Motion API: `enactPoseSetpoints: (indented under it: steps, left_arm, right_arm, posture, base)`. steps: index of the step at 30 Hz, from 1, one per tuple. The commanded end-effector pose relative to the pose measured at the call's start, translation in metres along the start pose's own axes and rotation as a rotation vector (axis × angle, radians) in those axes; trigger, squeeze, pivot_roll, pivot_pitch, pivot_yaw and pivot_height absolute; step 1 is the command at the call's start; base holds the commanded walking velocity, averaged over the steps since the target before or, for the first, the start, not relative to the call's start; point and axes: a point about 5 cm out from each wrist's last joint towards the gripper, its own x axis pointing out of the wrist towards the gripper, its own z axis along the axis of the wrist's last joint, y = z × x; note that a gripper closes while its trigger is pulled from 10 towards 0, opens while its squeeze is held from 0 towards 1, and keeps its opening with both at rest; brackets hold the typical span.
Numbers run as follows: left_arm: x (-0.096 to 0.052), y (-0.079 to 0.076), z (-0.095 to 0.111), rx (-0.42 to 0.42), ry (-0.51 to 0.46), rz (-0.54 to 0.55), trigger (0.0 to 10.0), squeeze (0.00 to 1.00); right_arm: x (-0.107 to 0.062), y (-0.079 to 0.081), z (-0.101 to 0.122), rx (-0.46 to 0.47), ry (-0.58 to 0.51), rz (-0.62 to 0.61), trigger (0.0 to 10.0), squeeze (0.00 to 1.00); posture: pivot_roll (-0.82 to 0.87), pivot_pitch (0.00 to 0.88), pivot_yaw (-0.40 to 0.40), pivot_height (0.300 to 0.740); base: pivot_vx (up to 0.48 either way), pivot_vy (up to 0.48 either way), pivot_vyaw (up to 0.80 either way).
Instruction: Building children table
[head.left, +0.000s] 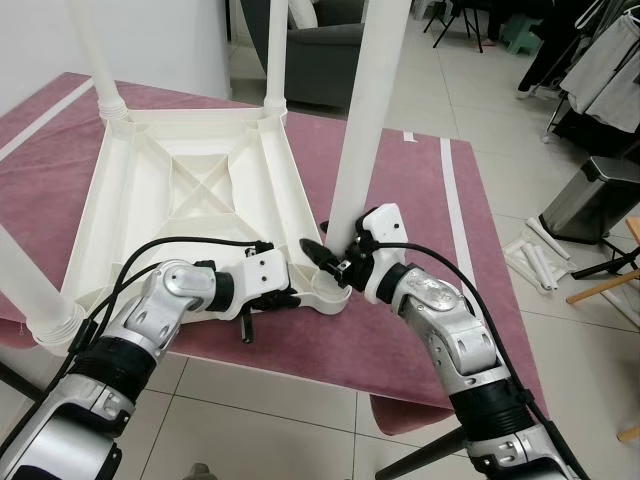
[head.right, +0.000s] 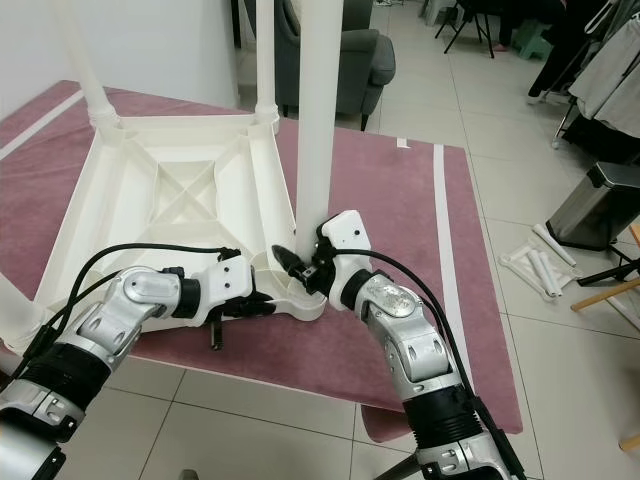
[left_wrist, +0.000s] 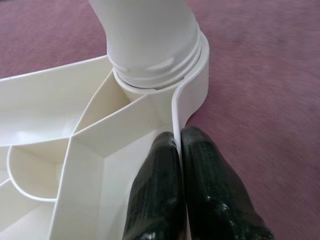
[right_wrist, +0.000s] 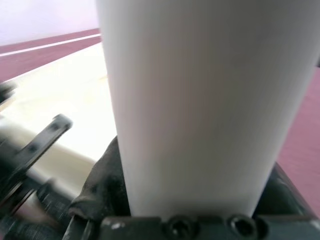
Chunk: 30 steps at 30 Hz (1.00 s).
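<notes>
A white plastic children's table (head.left: 200, 180) lies upside down on a maroon-covered surface (head.left: 410, 190). Its legs stand upright in the corner sockets. At the base of the near right leg (head.left: 362, 120), just above its socket, my right gripper (head.left: 335, 258) is shut around it. In the right wrist view the leg (right_wrist: 195, 100) runs between the black fingers (right_wrist: 102, 175). My left gripper (left_wrist: 179, 139) is shut on the thin rim of the table frame (left_wrist: 192, 95) close to that same corner, with one finger on each side of the wall.
Other legs rise at the far left (head.left: 100, 60), far middle (head.left: 277, 50) and near left (head.left: 30, 285). A grey armchair (head.left: 325, 45) stands behind. On the tiled floor to the right are a steel bin (head.left: 590, 200), loose white parts (head.left: 535, 262) and a wooden frame (head.left: 605, 285).
</notes>
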Motion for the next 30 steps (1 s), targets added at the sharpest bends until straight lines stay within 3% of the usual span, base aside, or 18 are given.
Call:
enactPoseSetpoints:
  steps: [1, 2, 6, 9, 13, 14, 15, 18, 19, 22, 23, 24, 29, 30]
  left_arm:
    - [0.010, 0.011, 0.046, 0.141, -0.164, -0.014, 0.0, 0.00]
    - [0.010, 0.011, 0.046, 0.141, -0.164, -0.014, 0.0, 0.00]
    - [0.026, 0.024, 0.059, 0.140, -0.153, 0.037, 0.0, 0.00]
    - [0.036, 0.028, 0.066, 0.140, -0.149, 0.058, 0.0, 0.00]
    - [0.038, 0.026, 0.067, 0.141, -0.156, 0.045, 0.0, 0.00]
    - [0.037, 0.020, 0.064, 0.145, -0.162, 0.009, 0.0, 0.00]
    - [0.035, 0.016, 0.061, 0.148, -0.163, -0.009, 0.0, 0.00]
    - [0.034, 0.015, 0.060, 0.150, -0.163, -0.017, 0.0, 0.00]
    - [0.033, 0.013, 0.058, 0.153, -0.164, -0.027, 0.0, 0.00]
    - [0.030, 0.009, 0.055, 0.162, -0.165, -0.050, 0.0, 0.00]
    - [0.028, 0.006, 0.054, 0.167, -0.165, -0.066, 0.0, 0.00]
    - [0.025, 0.002, 0.052, 0.181, -0.163, -0.091, 0.0, 0.00]
    - [0.015, -0.009, 0.047, 0.208, -0.159, -0.155, 0.0, 0.00]
    - [0.004, -0.019, 0.040, 0.235, -0.131, -0.214, 0.0, 0.00]
  right_arm:
    - [-0.010, -0.036, -0.030, 0.000, 0.168, -0.335, 0.0, 0.00]
    - [-0.010, -0.036, -0.030, 0.000, 0.168, -0.335, 0.0, 0.00]
    - [-0.016, -0.046, -0.031, 0.016, 0.167, -0.642, 0.0, 0.00]
    - [-0.019, -0.041, -0.035, 0.052, 0.163, -0.798, 0.0, 0.00]
    - [-0.018, -0.036, -0.035, 0.068, 0.155, -0.799, 0.0, 0.00]
    - [-0.013, -0.027, -0.032, 0.079, 0.117, -0.725, 0.8, 0.00]
    - [-0.011, -0.023, -0.027, 0.076, 0.085, -0.662, 10.0, 0.00]
    - [-0.009, -0.021, -0.025, 0.071, 0.066, -0.627, 10.0, 0.00]
    - [-0.007, -0.020, -0.021, 0.078, 0.039, -0.575, 10.0, 1.00]
    - [-0.005, -0.019, -0.012, 0.077, -0.004, -0.478, 10.0, 1.00]
    - [-0.004, -0.019, -0.008, 0.062, -0.024, -0.416, 10.0, 0.82]
    - [-0.003, -0.018, -0.002, 0.045, -0.043, -0.345, 10.0, 0.00]
    - [-0.005, -0.018, 0.011, -0.018, -0.087, -0.181, 10.0, 0.00]
    - [-0.010, -0.019, 0.017, -0.076, -0.101, -0.032, 10.0, 0.00]
  posture:
    - [0.16, 0.000, -0.033, 0.740]
    - [0.16, 0.000, -0.033, 0.740]
    - [0.15, 0.000, -0.022, 0.740]
    - [0.15, 0.000, -0.019, 0.740]
    - [0.15, 0.000, -0.016, 0.740]
    - [0.15, 0.000, -0.015, 0.740]
    - [0.15, 0.000, -0.015, 0.740]
    - [0.15, 0.000, -0.018, 0.740]
    - [0.15, 0.000, -0.021, 0.740]
    - [0.16, 0.000, -0.026, 0.740]
    - [0.16, 0.000, -0.026, 0.740]
    - [0.16, 0.000, -0.029, 0.740]
    - [0.16, 0.000, -0.032, 0.740]
    - [0.16, 0.000, -0.036, 0.740]
  base:
    - [0.000, 0.000, 0.00]
    - [0.000, 0.000, 0.00]
    - [0.000, 0.000, 0.00]
    - [0.000, 0.000, 0.00]
    - [0.000, 0.000, 0.00]
    - [0.000, 0.000, 0.00]
    - [0.000, 0.000, 0.00]
    - [0.000, 0.000, 0.00]
    - [0.000, 0.000, 0.00]
    - [0.000, 0.000, 0.00]
    - [0.000, 0.000, 0.00]
    - [0.000, 0.000, 0.00]
    - [0.000, 0.000, 0.00]
    - [0.000, 0.000, 0.00]
